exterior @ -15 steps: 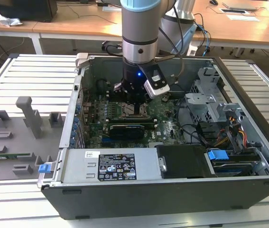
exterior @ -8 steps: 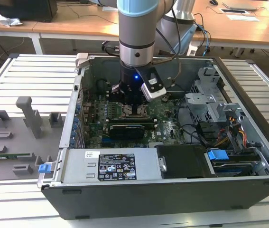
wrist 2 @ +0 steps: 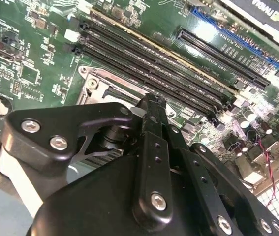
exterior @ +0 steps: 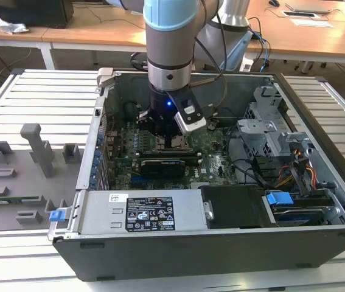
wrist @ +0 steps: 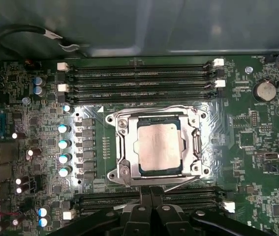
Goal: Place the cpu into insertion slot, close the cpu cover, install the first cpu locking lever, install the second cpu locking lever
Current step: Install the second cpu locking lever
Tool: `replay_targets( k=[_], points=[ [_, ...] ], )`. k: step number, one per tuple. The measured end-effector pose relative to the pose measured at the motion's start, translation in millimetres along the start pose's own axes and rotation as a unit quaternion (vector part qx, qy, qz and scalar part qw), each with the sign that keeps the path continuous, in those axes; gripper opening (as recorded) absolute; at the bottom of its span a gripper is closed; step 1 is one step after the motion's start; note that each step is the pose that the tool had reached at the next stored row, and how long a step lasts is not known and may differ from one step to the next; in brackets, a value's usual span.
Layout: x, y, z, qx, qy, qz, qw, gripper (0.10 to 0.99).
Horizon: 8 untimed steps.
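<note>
Down inside the open computer case [exterior: 318, 182], which lay on its side on a slatted metal tabletop [exterior: 44, 103], the claw [wrist: 151, 192] hung over the green motherboard [wrist: 257, 162], just beside the insertion slot [wrist: 155, 145]. In the first wrist view the cpu [wrist: 158, 146] sat flat in that socket, its silvery-grey top facing up, and the cpu cover [wrist: 123, 147] lay closed around it as a thin metal frame with the chip showing through its square opening. A thin locking lever [wrist: 178, 109] ran along the socket edge nearest the long black memory slots [wrist: 139, 81], and another lever [wrist: 186, 183] ran along the opposite edge close to the claw. The black fingers [wrist: 145, 196] stood pressed together with nothing between them, their tips near the socket's frame. In the second wrist view the same narrow fingers [wrist 2: 151, 128] pointed down beside the socket's metal corner [wrist 2: 91, 78]. In the exterior view the arm [exterior: 169, 36] reached down into the case.
</note>
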<state>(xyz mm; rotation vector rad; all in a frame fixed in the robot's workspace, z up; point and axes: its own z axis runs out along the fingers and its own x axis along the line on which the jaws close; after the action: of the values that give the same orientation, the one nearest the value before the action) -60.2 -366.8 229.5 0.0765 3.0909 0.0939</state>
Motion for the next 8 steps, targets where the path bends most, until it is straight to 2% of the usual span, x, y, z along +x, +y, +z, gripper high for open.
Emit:
replay_targets(
  k=[2,3,4,8],
  points=[
    [0.4,-3.7,4.6,-0.0029,0.0001,0.000,1.0000,0.106],
    [0.6,-4.5,5.4,-0.0042,0.0002,0.000,1.0000,0.106],
    [2.1,-5.4,6.7,-0.0079,0.0004,0.001,1.0000,0.106],
    [5.3,-7.9,9.3,-0.0130,0.0006,0.001,0.9999,0.106]
  ],
)
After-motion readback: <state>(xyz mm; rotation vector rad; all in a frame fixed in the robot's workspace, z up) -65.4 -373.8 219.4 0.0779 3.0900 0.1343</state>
